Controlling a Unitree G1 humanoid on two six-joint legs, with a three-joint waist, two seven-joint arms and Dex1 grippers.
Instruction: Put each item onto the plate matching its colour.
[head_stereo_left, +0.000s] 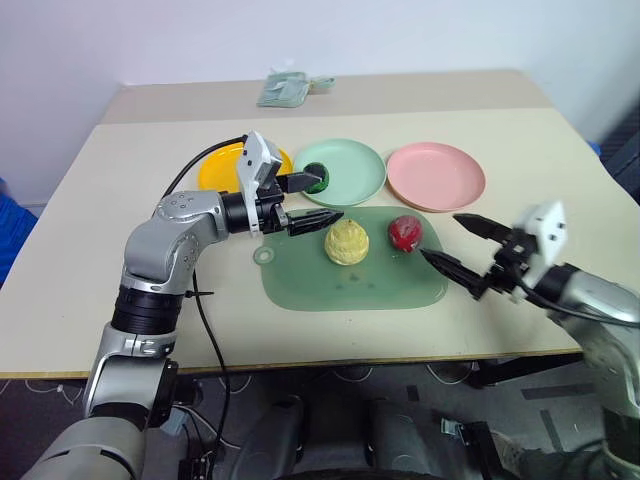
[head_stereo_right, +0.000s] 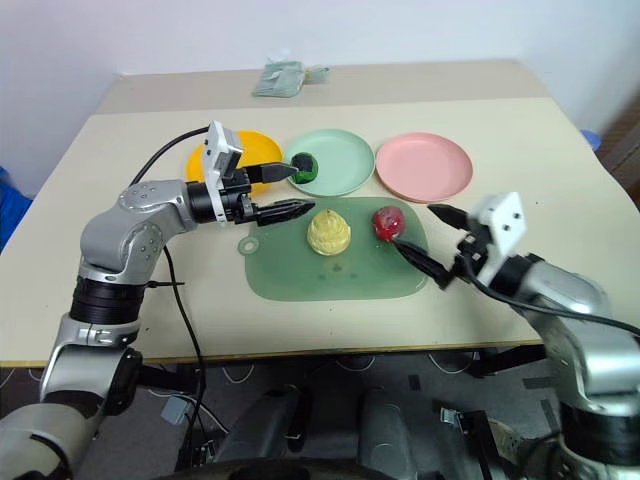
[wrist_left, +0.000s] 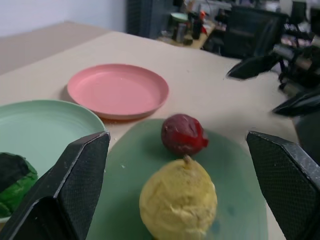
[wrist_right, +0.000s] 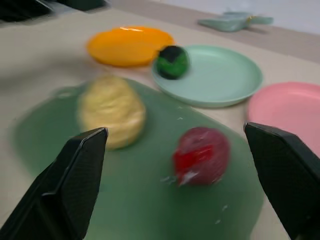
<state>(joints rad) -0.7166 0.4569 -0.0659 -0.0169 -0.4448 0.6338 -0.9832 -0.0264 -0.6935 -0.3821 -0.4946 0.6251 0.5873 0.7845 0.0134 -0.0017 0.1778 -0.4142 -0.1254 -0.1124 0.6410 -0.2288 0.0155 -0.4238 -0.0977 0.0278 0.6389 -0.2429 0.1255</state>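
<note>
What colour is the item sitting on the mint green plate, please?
Dark green with black patches; the right wrist view shows it best.

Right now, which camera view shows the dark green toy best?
The right wrist view: the green toy sits whole on the green plate. In both head views the left gripper partly covers it. The left wrist view cuts it at the frame edge.

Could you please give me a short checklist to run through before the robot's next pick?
1. Left gripper open and empty: ok.
2. Right gripper open and empty: ok.
3. Dark green item on the mint green plate: ok.
4. Pale yellow item on the orange-yellow plate: not ok, on the green board.
5. Red item on the pink plate: not ok, on the board.
</note>
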